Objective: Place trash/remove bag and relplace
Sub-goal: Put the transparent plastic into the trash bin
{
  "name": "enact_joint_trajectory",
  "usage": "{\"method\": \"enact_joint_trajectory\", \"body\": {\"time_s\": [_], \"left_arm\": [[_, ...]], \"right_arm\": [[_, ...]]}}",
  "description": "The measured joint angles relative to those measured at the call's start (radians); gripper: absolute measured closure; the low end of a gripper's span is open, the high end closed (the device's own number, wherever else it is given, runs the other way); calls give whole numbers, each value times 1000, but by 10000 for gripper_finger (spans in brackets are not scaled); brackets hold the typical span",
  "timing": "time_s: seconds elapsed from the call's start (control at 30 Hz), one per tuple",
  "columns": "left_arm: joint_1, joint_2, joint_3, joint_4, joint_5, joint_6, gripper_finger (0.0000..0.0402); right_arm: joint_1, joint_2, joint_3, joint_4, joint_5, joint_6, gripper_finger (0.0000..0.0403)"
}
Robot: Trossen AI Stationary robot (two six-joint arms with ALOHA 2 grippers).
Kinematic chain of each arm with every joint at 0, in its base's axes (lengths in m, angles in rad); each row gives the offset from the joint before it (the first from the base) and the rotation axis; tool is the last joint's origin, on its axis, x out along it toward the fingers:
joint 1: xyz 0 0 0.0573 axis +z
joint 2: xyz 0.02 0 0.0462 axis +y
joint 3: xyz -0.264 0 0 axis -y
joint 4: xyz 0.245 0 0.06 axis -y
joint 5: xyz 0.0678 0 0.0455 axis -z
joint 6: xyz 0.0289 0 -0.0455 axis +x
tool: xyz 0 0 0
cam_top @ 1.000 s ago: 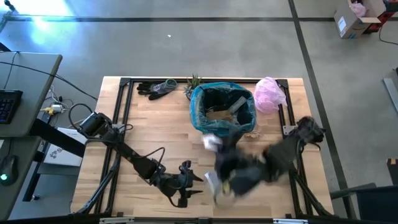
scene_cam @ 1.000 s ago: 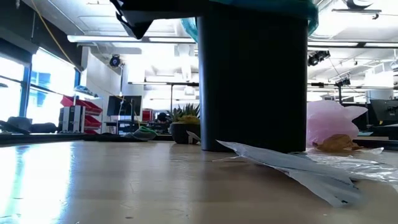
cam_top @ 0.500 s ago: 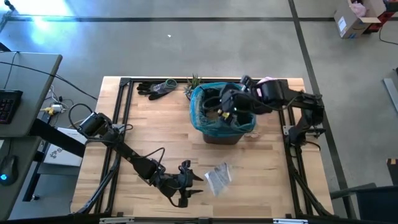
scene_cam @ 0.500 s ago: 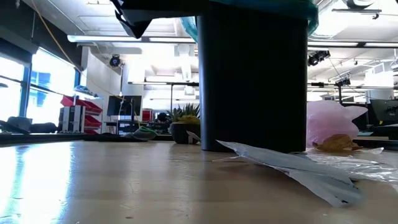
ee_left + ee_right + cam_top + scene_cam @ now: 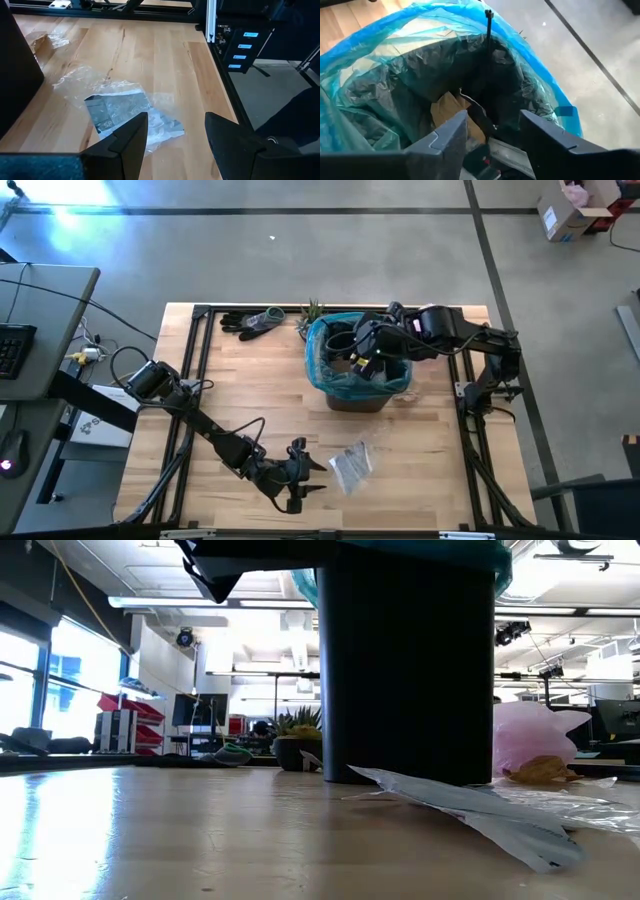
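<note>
Right claw (image 5: 490, 131) parted, empty, over the teal bag (image 5: 331, 370) lining the bin; left claw (image 5: 172, 132) parted above a flimsy, slippery wrapper (image 5: 131, 116) on the table (image 5: 250, 395), probably best pinched at a raised crease.

A translucent teal bag (image 5: 330, 365) is fitted over the rim of a dark bin, its mouth open; brown paper and a silvery wrapper (image 5: 506, 156) are seen inside. A clear plastic wrapper (image 5: 351, 464) lies flat on the table.

Grey concrete floor (image 5: 300, 260), desk (image 5: 40, 330) beside table
</note>
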Motion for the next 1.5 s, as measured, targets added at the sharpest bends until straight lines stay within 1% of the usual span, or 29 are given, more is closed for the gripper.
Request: {"method": "enact_joint_trajectory", "body": {"time_s": [0.13, 0.23, 0.33, 0.43, 0.5, 0.63, 0.83, 0.93, 1.07, 1.17, 1.27, 1.33, 1.4, 1.5], "left_arm": [[0, 0, 0, 0, 8, -8, 219], [0, 0, 0, 10, 48, 7, 219], [2, 0, 0, 32, 86, 37, 219], [12, 0, 0, 39, 90, 63, 220], [23, 0, 0, 51, 92, 80, 219], [50, 6, 0, 92, 127, 128, 219], [113, 72, 2, 194, 209, 177, 219], [147, 120, 35, 185, 224, 178, 219], [182, 206, 101, 178, 292, 218, 219], [187, 279, 173, 103, 285, 273, 219], [191, 337, 244, 17, 265, 294, 219], [196, 362, 278, -16, 279, 297, 219], [204, 384, 301, -32, 299, 299, 219], [211, 404, 316, -63, 301, 296, 219]], "right_arm": [[43, 0, 0, 1, 37, 17, 222], [97, 0, 0, 18, 54, 22, 218], [177, 0, 0, 55, 55, 36, 217], [276, 2, 0, 83, 55, 75, 217], [347, 12, 0, 87, 57, 117, 217], [495, 62, 0, 84, 112, 239, 217], [679, 214, 0, 69, 236, 431, 217], [742, 303, 0, 68, 263, 535, 217], [802, 416, 0, 46, 259, 670, 217], [836, 474, 0, 12, 238, 778, 218], [871, 504, 0, -20, 218, 868, 218], [895, 512, 0, -42, 210, 919, 218], [920, 514, 0, -49, 209, 963, 218], [949, 513, 0, -49, 229, 995, 218]]}}
